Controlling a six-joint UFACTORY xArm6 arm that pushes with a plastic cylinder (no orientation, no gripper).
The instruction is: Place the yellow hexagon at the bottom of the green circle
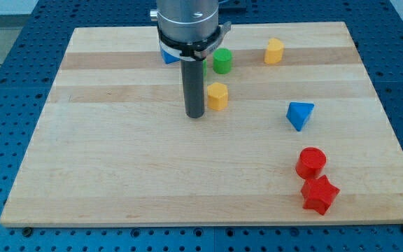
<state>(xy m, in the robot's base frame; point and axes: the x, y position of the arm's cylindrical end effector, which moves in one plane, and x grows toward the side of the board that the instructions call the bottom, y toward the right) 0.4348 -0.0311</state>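
The yellow hexagon (217,96) lies on the wooden board (117,168), just below the green circle (222,61), with a small gap between them. My tip (195,115) rests on the board right beside the yellow hexagon, at its left and slightly lower, close to touching it. The rod rises from there and its housing hides part of the board near the view's top.
A second yellow block (274,51) lies to the right of the green circle. A blue block (168,56) is partly hidden behind the arm. A blue triangle (299,115) lies at the right. A red circle (310,162) and a red star (320,195) lie at the lower right.
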